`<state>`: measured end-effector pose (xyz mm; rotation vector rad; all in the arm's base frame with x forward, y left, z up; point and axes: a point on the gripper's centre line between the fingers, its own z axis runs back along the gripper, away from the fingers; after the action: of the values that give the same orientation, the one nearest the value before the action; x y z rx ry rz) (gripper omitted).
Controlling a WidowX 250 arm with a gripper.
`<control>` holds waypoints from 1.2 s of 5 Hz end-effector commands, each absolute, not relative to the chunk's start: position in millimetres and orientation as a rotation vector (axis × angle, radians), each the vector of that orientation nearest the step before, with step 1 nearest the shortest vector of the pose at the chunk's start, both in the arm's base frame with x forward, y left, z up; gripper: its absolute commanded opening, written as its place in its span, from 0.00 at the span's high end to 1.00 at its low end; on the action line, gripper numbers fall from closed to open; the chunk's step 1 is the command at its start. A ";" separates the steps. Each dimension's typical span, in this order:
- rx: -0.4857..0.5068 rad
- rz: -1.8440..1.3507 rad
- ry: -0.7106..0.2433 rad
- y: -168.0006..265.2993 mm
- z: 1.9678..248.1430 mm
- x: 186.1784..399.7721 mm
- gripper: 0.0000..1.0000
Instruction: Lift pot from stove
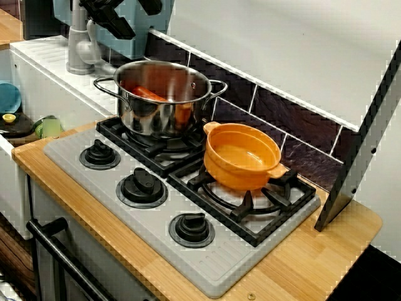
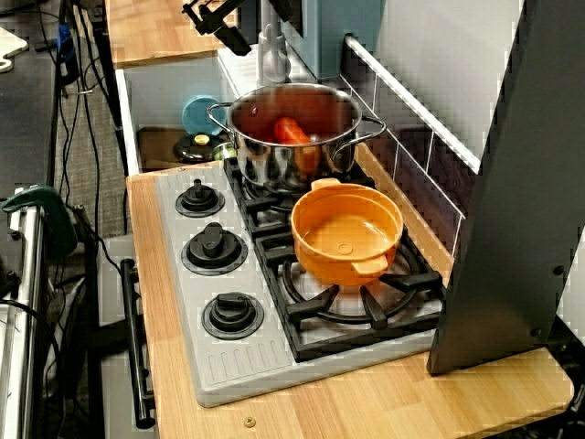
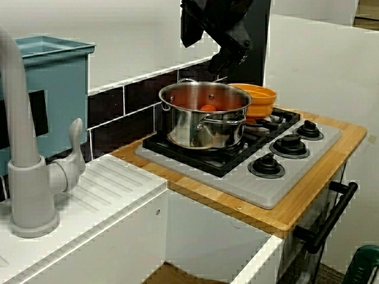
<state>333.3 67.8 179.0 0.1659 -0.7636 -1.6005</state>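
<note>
The small glossy orange pot (image 1: 241,157) (image 2: 347,233) sits upright and empty on the black grate of the right burner of the grey stove (image 1: 207,263) (image 2: 238,366). From the sink side the pot (image 3: 259,100) is half hidden behind the steel pot. My black gripper (image 1: 135,19) (image 2: 224,23) (image 3: 228,56) hangs high above the far left of the stove, over and behind the steel pot and well away from the orange pot. Its jaws look open, with nothing between them.
A larger steel pot (image 1: 163,94) (image 2: 292,128) holding an orange item stands on the left burner, touching close to the orange pot. A grey faucet (image 1: 78,44) and sink lie to the left. A dark slanted panel (image 1: 363,144) stands at the right, tiled wall behind.
</note>
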 end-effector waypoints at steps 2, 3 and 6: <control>0.191 -1.641 -0.718 60.8 177.0 339.4 0.00; 0.189 -1.655 -0.680 53.3 180.7 337.7 0.00; 0.121 -1.634 -0.574 -4.2 187.7 321.3 0.00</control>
<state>321.0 -4.9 172.1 0.0670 -0.5426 -1.6306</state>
